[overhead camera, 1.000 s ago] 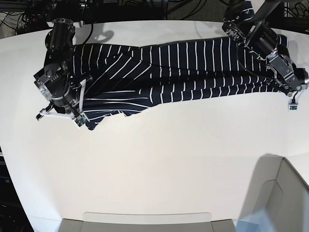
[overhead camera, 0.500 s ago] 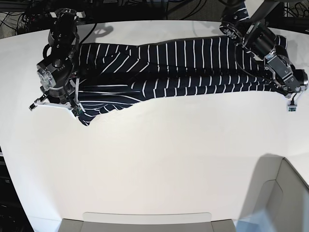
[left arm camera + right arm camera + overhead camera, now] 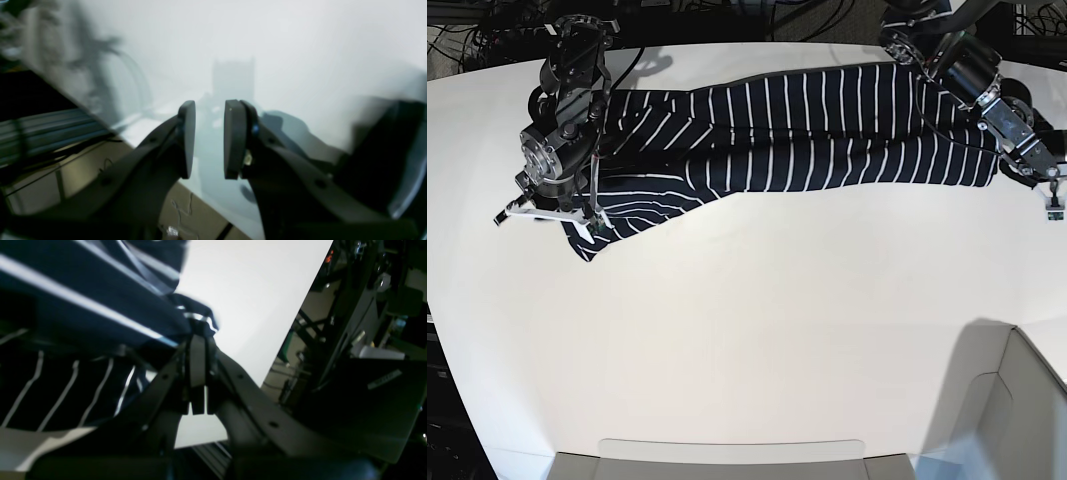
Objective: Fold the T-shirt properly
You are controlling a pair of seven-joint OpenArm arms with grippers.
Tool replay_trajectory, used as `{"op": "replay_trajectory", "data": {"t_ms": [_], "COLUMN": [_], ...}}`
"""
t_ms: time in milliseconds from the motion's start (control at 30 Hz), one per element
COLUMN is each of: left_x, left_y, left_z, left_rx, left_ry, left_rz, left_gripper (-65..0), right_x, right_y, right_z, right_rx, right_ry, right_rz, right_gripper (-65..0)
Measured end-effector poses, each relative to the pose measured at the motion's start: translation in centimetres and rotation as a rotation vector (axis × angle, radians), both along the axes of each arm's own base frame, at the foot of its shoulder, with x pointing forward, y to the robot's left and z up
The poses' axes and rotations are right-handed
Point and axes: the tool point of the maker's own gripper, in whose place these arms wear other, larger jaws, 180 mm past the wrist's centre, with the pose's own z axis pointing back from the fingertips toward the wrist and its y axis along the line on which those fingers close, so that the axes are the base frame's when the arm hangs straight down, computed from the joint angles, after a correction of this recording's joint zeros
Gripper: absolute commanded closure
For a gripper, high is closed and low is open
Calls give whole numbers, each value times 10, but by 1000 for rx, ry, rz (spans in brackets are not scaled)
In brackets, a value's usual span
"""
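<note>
Since a second ago we see the T-shirt [image 3: 807, 130] drawn toward twelve o'clock, long axis nine-to-three along the counter [image 3: 757, 340] far edge. Right hand [image 3: 198, 373] stays clenched on its nine o'clock end; left hand [image 3: 209, 138] has released, cloth lying toward nine.

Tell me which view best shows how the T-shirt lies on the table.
Base view: the T-shirt shows whole, stretched in a long band across the far side of the table. The right wrist view gives only a striped bunch pinched in the shut right gripper. The left wrist view shows only a dark blur at its right edge beyond the open left gripper.
</note>
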Motion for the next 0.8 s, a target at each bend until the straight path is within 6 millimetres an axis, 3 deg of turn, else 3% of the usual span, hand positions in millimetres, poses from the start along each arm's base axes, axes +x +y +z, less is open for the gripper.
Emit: {"op": "replay_trajectory", "data": {"t_ms": [167, 433, 800], "left_x": [3, -24, -23], "left_y": [-5, -4, -17], "left_z": [1, -12, -20], "left_rx": [-4, -6, -119], "left_ry": [-17, 63, 24], "left_rz": [-4, 9, 49], "left_gripper": [-158, -160, -161], "right_x": [2, 2, -21], "right_y": [6, 4, 3], "right_z": [0, 0, -18], "right_rx": [-1, 0, -5], "right_ry": [-1, -1, 71], "right_rz": [22, 17, 15], "right_gripper": [0, 0, 0]}}
